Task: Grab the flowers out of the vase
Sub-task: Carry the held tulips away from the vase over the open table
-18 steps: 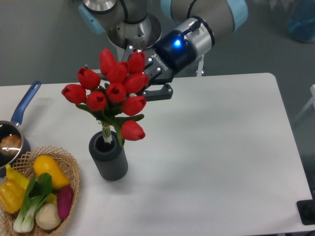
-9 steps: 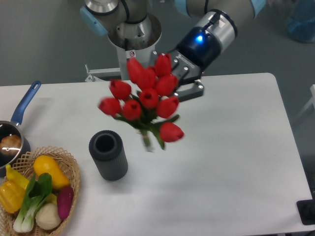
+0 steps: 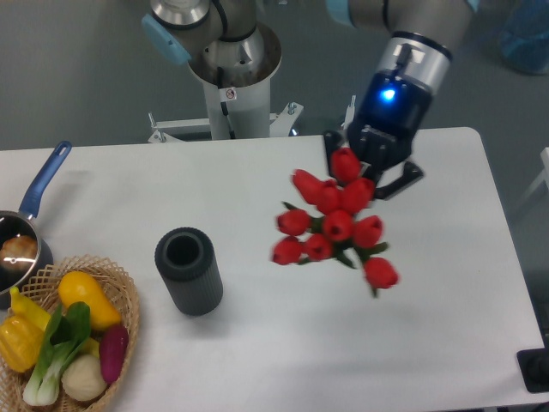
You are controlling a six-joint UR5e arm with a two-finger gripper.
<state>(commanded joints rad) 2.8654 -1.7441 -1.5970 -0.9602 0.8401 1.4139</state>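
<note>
The flowers (image 3: 336, 221), a bunch of red tulips with green leaves, hang in the air over the right half of the white table (image 3: 257, 343), clear of the vase. My gripper (image 3: 371, 172) is shut on the top of the bunch, its black fingers partly hidden by the buds. The vase (image 3: 189, 270), a dark grey ribbed cylinder, stands upright and empty at the centre left, well to the left of the bunch. The stems are mostly hidden behind the blooms.
A wicker basket (image 3: 129, 300) of vegetables sits at the bottom left corner. A blue-handled saucepan (image 3: 26, 232) lies at the left edge. The arm's base column (image 3: 233, 81) rises behind the table's far edge.
The bunch has come out of the vase and moved right with my gripper, from above the vase to over the table's right half. The vase stayed put and now stands empty.
</note>
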